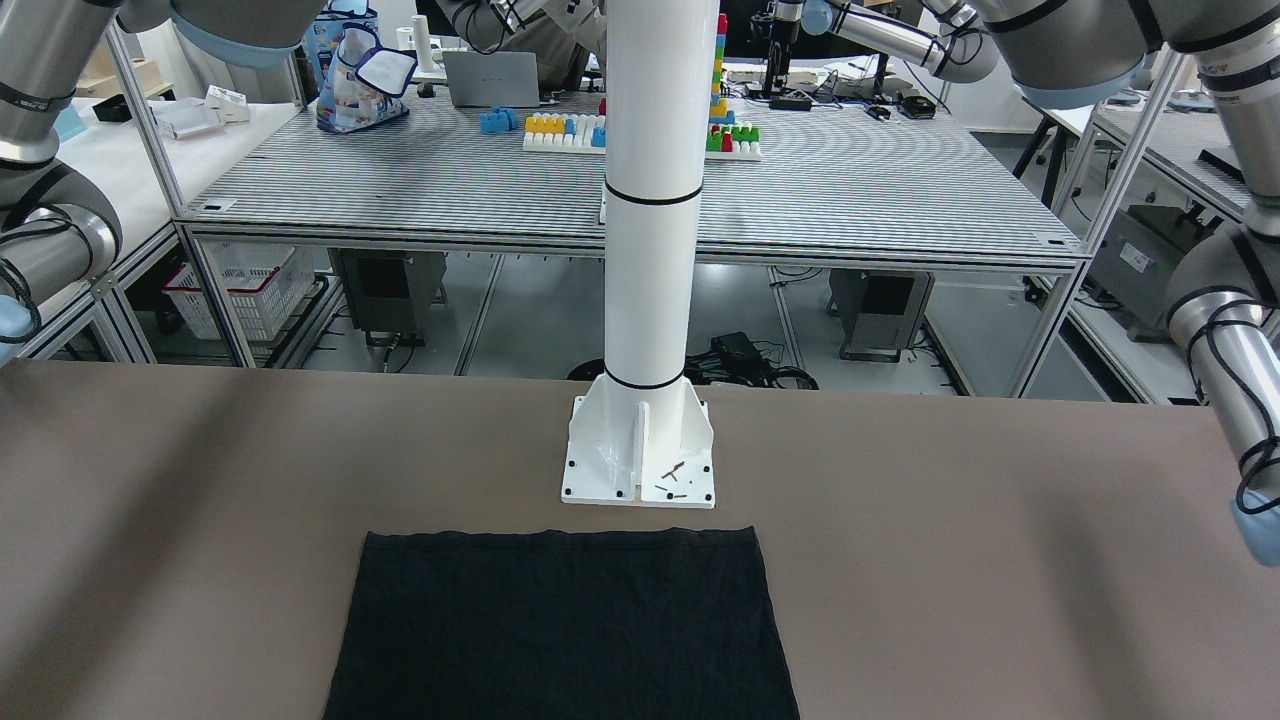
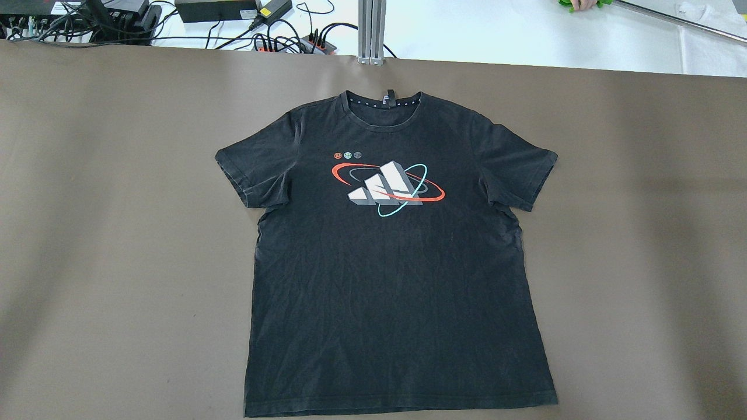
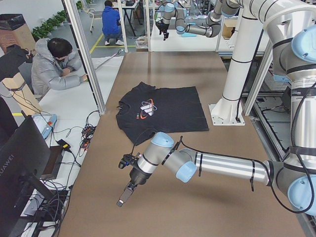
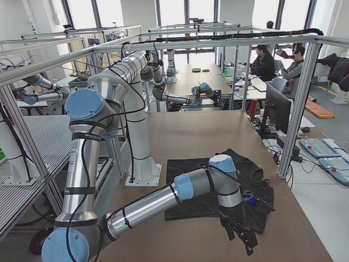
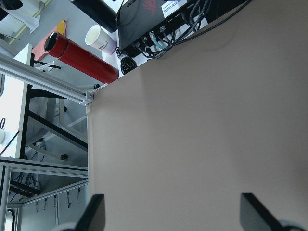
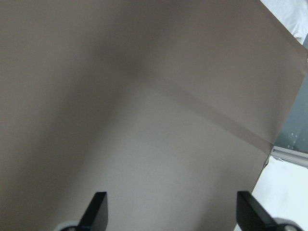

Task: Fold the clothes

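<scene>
Plainly not yet folded, the black T-shirt [image 2: 397,262] lies flat, print up, mid-way across the brown table [image 2: 117,233].
Its long axis runs straight away from the robot: the hem [image 2: 402,407] sits just beside the white pole's base plate [image 1: 640,470], the collar [image 2: 382,102] points to the operators' side, and a sleeve [image 2: 257,169] spreads out to each side. The cloth looks light, soft and limp, so it would likely sag and drag rather than hold shape; the hem corners or the shoulder edges seem the best places to pinch, 1 per arm. The left gripper [image 5: 174,214] and the right gripper [image 6: 174,211] each hang over bare table clear of the shirt, fingers spread wide and holding nothing.
</scene>
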Tool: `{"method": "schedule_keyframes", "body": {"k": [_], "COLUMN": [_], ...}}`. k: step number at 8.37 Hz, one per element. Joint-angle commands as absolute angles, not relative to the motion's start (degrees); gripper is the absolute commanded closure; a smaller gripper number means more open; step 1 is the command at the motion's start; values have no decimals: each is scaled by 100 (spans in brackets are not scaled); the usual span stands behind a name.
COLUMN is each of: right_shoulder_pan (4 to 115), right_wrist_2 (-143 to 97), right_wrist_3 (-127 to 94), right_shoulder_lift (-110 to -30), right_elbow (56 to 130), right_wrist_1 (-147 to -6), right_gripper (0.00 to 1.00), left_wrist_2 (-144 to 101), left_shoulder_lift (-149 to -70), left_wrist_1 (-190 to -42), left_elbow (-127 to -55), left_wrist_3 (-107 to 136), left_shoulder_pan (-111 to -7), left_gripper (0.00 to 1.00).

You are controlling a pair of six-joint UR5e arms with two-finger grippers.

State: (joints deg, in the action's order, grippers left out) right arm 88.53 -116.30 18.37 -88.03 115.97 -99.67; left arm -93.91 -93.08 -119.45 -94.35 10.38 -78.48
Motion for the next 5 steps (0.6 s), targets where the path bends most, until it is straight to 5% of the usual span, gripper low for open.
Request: {"method": "schedule_keyframes", "body": {"k": [1,5], "right_shoulder_pan": [8851,8851], "right_wrist_2": [-11602,-11575], "right_wrist_3": [1837,1846], "right_shoulder_lift": [-8798,-8798], "right_elbow": [11549,11470], "right_wrist_1": [-9967,-9967], "right_gripper": [6,6], "left_wrist_2": [-9369,-9299], "left_shoulder_lift": [-9255,-9308], "left_wrist_1": [-11971,-11953], "left_elbow": [-9387,-9404], "left_wrist_3": [994,1046], "left_shoulder_pan": [-7849,-7840], "left_gripper": [0,0]}}
